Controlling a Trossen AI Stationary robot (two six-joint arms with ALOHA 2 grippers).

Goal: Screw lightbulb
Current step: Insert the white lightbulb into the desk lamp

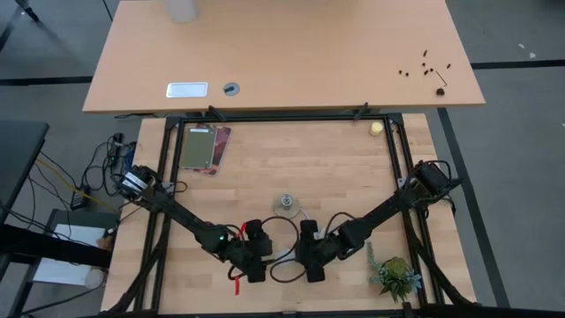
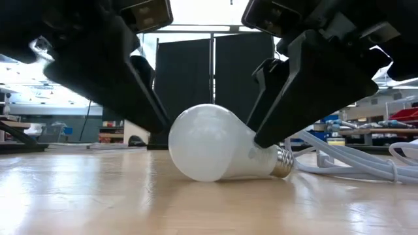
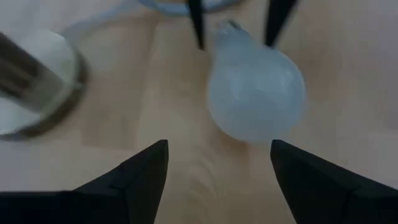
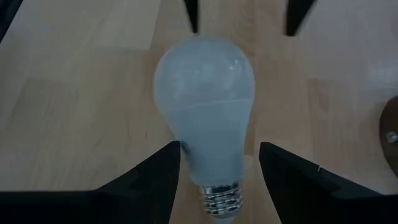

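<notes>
The frosted white lightbulb (image 2: 215,143) lies on its side on the wooden table, resting on its round glass. Its silvery screw base (image 2: 282,163) points toward my right gripper. My right gripper (image 4: 221,168) is open, slanting down, with a finger on each side of the bulb's narrow neck (image 4: 214,155). My left gripper (image 3: 217,168) is open and faces the bulb's round end (image 3: 255,93) from the other side, a short way off it. In the high view the two grippers (image 1: 265,258) (image 1: 300,256) meet near the table's front middle. My right gripper has one finger (image 4: 171,158) right against the edge of the bulb's neck (image 4: 186,152); whether it touches, I cannot tell. Bare wood shows between the other finger (image 4: 273,158) and the neck. The bulb lies on the table.
The round metallic socket disc (image 1: 287,205) sits on the table just beyond the grippers. A white cable (image 2: 353,163) runs along the table behind the bulb's base. A small green plant (image 1: 395,276) stands at the front right, and a flat card (image 1: 205,147) lies at the far left.
</notes>
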